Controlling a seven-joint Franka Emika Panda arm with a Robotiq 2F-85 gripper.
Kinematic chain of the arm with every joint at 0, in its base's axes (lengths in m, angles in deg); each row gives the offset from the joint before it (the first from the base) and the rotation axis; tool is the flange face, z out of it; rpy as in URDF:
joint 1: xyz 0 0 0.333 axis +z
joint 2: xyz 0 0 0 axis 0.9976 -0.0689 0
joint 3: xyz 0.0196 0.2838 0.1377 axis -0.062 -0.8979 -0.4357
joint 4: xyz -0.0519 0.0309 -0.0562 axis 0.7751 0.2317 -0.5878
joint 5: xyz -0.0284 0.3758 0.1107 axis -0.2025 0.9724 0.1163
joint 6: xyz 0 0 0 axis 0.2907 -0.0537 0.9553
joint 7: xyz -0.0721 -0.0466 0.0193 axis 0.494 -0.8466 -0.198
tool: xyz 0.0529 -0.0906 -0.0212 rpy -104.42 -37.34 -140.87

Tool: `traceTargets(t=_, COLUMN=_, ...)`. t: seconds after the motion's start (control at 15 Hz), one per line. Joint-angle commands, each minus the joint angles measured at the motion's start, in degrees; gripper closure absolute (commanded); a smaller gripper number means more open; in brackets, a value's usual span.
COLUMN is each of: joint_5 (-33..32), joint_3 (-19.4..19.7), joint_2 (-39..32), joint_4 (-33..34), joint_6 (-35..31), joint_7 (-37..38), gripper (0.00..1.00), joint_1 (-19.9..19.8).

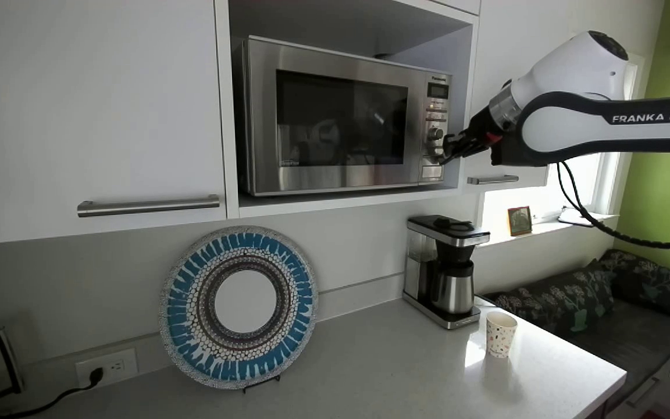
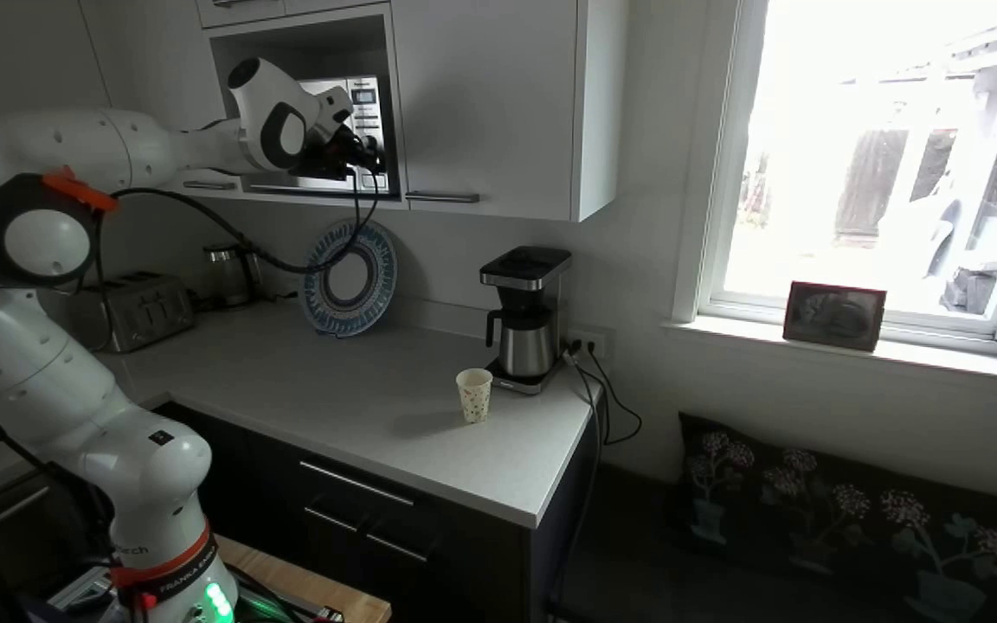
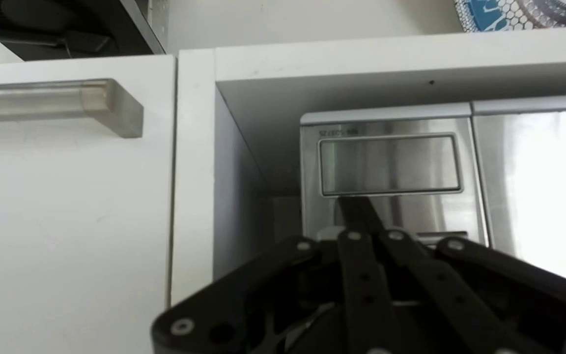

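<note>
In an exterior view, the Panasonic microwave (image 1: 341,119) sat in a cabinet niche (image 1: 346,201), control panel (image 1: 436,110) at its right. The gripper (image 1: 446,156), fingers (image 3: 359,214) pressed together, hung by the panel's lower half, contact unclear. On the counter (image 1: 381,361) below stood a coffee maker (image 1: 454,273), a speckled cup (image 1: 499,336) to its near right, a decorative plate (image 1: 238,305) left.
</note>
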Motion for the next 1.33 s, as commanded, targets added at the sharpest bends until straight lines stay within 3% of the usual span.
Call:
traceTargets(t=0.0, joint_5=1.57, joint_3=0.40, joint_2=-1.04, joint_4=0.27, joint_6=-1.20, joint_7=-1.99, gripper=1.00, joint_1=0.72)
traceTargets(t=0.07, joint_5=0.92, joint_3=0.15, joint_2=-0.89, joint_4=0.53, joint_6=-0.51, joint_7=-1.63, gripper=0.77, joint_1=0.24)
traceTargets(t=0.27, joint_5=0.75, joint_3=-0.02, joint_2=0.08, joint_4=1.28, joint_6=2.11, joint_7=-1.34, gripper=0.60, joint_1=-0.09)
traceTargets(t=0.8, joint_5=0.66, joint_3=-0.91, joint_2=3.38, joint_4=5.82, joint_6=15.24, joint_7=-0.78, gripper=0.01, joint_1=0.35)
traceTargets(t=1.27, joint_5=-1.45, joint_3=-2.15, joint_2=5.80, joint_4=11.57, joint_6=27.18, joint_7=-1.45, gripper=0.00, joint_1=0.07)
